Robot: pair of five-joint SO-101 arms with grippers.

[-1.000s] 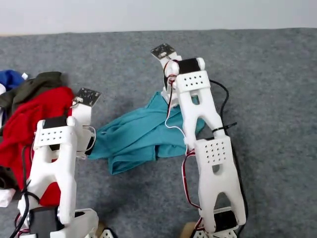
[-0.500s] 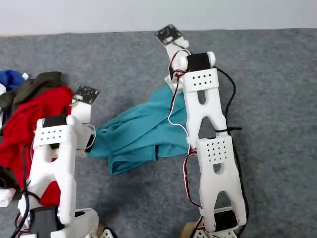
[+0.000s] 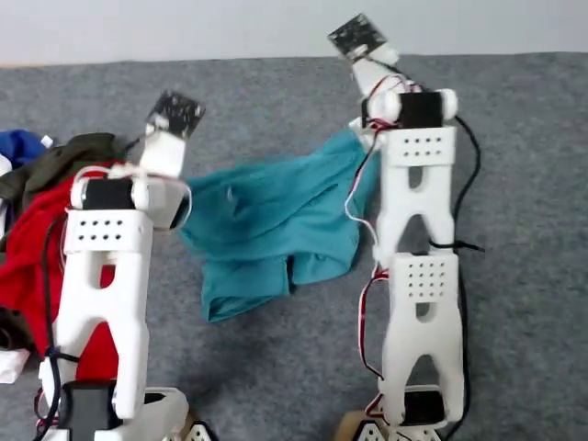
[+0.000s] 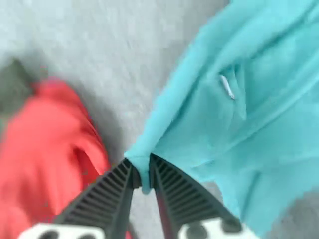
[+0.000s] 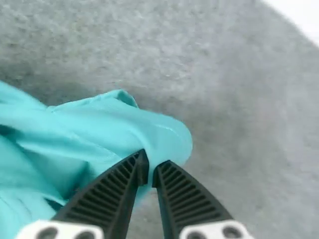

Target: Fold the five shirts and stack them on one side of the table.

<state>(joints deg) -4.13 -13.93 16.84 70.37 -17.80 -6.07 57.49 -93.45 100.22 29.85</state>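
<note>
A teal shirt (image 3: 271, 225) hangs stretched between my two arms above the grey table (image 3: 514, 184). My left gripper (image 4: 142, 174) is shut on one edge of the teal shirt (image 4: 234, 114), beside the red shirt (image 4: 45, 149). My right gripper (image 5: 148, 172) is shut on the opposite corner of the teal shirt (image 5: 99, 129). In the high view the left gripper (image 3: 184, 207) holds the shirt's left edge and the right gripper (image 3: 367, 138) holds its far right corner. The lower part of the shirt droops, crumpled, onto the table.
A pile of shirts lies at the table's left edge: a red one (image 3: 46, 230), a dark olive one (image 3: 55, 161) and a blue one (image 3: 18, 145). A pale wall (image 3: 184, 28) runs behind the table's far edge.
Both arms have risen and moved toward the far edge and apart, the right arm also to the right. The teal shirt is lifted and spread wider between them.
</note>
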